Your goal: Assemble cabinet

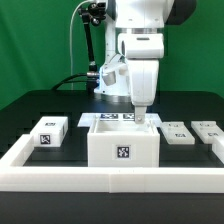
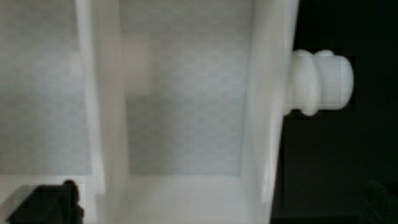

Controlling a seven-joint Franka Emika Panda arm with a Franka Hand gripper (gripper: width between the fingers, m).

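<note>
Gripper hangs low over back corner of cabinet body. Body lies just under gripper and out toward front. Its long side runs across.
Tips by back wall. Open, not holding wall.
Small block well apart on one side, another block near on other.
Wrist view alone shows round knob on body's outer wall and one dark fingertip.
Exterior view alone shows whole body and front tag.
</note>
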